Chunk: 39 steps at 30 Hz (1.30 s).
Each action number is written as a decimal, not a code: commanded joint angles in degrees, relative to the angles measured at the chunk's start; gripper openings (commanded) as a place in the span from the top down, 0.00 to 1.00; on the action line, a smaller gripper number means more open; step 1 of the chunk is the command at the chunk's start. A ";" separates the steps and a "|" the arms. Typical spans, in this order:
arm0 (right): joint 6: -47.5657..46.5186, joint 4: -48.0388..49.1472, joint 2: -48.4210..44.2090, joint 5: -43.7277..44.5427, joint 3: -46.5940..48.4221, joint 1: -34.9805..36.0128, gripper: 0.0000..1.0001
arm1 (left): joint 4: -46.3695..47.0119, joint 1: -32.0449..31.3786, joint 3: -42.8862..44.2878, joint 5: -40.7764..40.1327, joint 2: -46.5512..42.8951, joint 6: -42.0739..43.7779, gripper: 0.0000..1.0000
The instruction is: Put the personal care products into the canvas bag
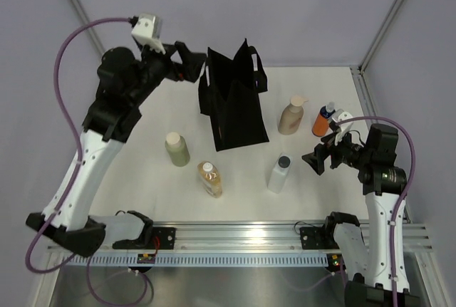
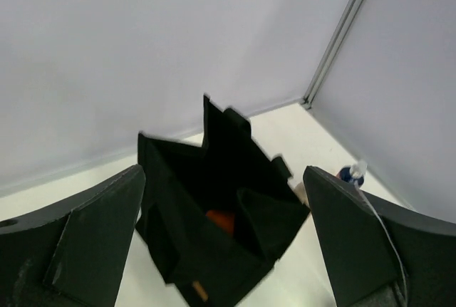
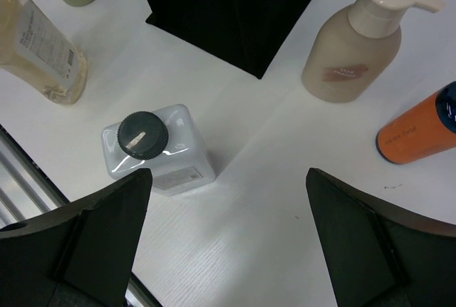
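The black canvas bag [image 1: 231, 104] stands open at the far middle of the surface [image 1: 142, 179]. It is dark inside. An orange thing [image 2: 222, 219] shows in there, too hidden to name. The left hand [image 1: 187, 65] hangs wide and empty by the bag's far left side. The right hand [image 1: 317, 159], also wide and empty, is near the clear bottle [image 1: 279, 173]. That arm partly hides the orange bottle [image 1: 322, 123], close to the right edge. The beige pump [image 1: 291, 116], amber bottle [image 1: 209, 179] and olive bottle [image 1: 177, 148] sit apart, with open room at the left.
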 commanded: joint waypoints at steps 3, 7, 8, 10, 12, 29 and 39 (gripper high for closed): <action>-2.26 -5.60 5.62 -5.04 11.24 0.55 0.01 | 5.03 0.31 -24.23 -4.24 -15.87 1.38 0.01; 8.93 -0.99 10.45 5.10 16.70 3.09 0.00 | 5.83 0.31 -37.72 -3.89 -24.58 0.76 0.01; 10.82 0.79 11.07 8.97 17.32 3.62 0.00 | 5.83 0.31 -40.18 -3.54 -25.92 0.94 0.01; 13.72 3.87 12.48 17.59 18.46 4.41 0.01 | 5.39 0.31 -46.49 -2.92 -28.81 1.64 0.01; 16.18 7.11 13.36 26.61 18.64 4.42 0.00 | 3.99 0.31 -49.33 -2.75 -29.97 1.91 0.01; 22.52 25.85 31.19 45.56 11.08 4.42 0.00 | -0.93 0.31 -52.77 -8.89 -34.72 6.04 0.01; 27.36 31.39 42.71 45.75 13.63 4.42 0.01 | -1.11 0.31 -52.95 -9.60 -34.28 6.13 0.01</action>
